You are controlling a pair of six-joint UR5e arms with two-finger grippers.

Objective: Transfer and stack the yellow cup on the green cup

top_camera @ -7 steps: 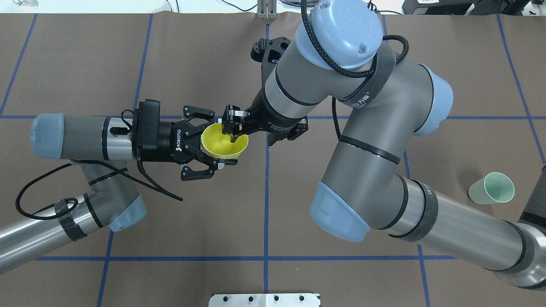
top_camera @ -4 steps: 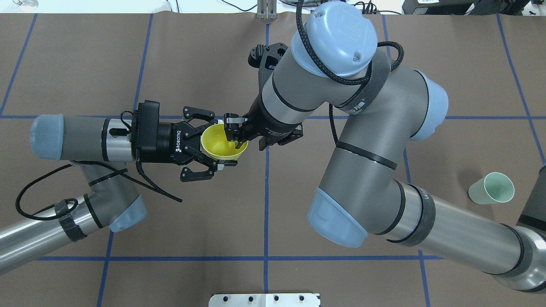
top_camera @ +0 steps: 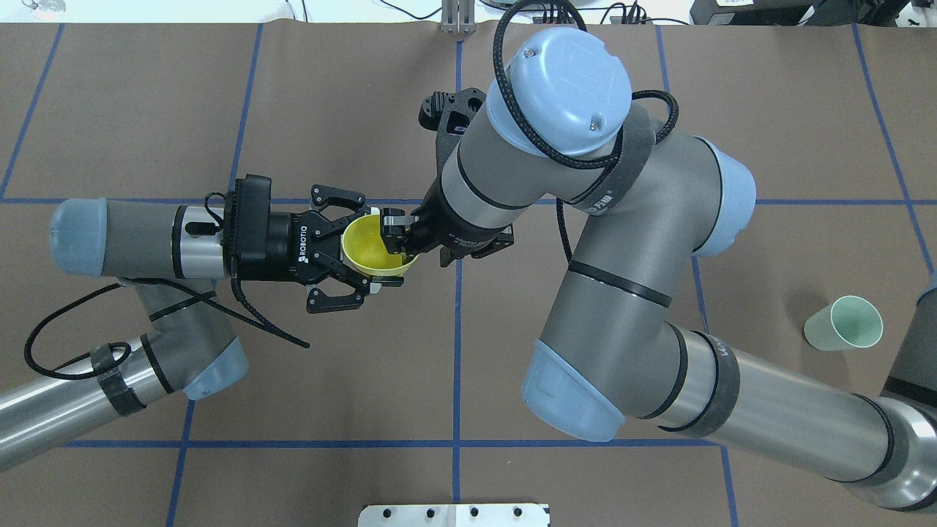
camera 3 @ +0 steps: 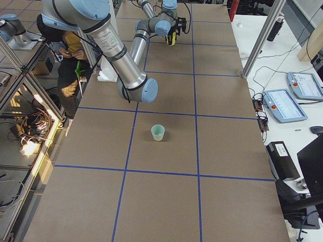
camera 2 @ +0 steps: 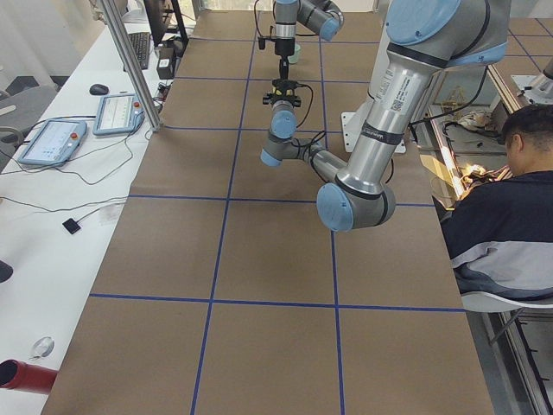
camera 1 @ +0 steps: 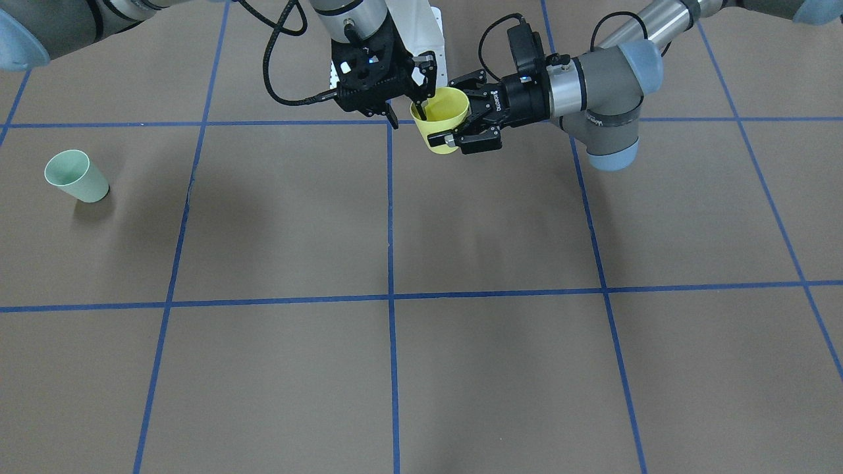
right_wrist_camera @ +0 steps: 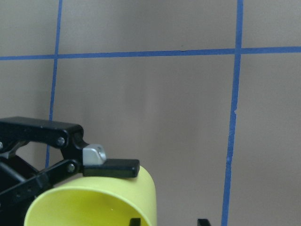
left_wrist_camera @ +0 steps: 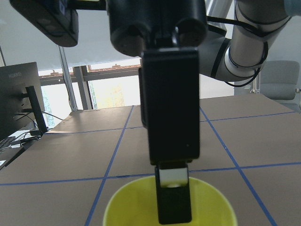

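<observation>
Overhead: yellow cup (top_camera: 370,245) rim at 3 o'clock hidden under right arm (top_camera: 476,190). Right wrist view: right gripper (right_wrist_camera: 168,221) cut by bottom edge, only tips show.

Yellow cup (top_camera: 370,247) aloft; green cup (top_camera: 842,324) stands apart

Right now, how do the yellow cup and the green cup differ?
The yellow cup is bright yellow; the green cup is pale mint. The yellow cup is held off the table in the jaws of the left gripper; the green cup stands alone on it, untouched. Both are plain, tapered, rim up.
</observation>
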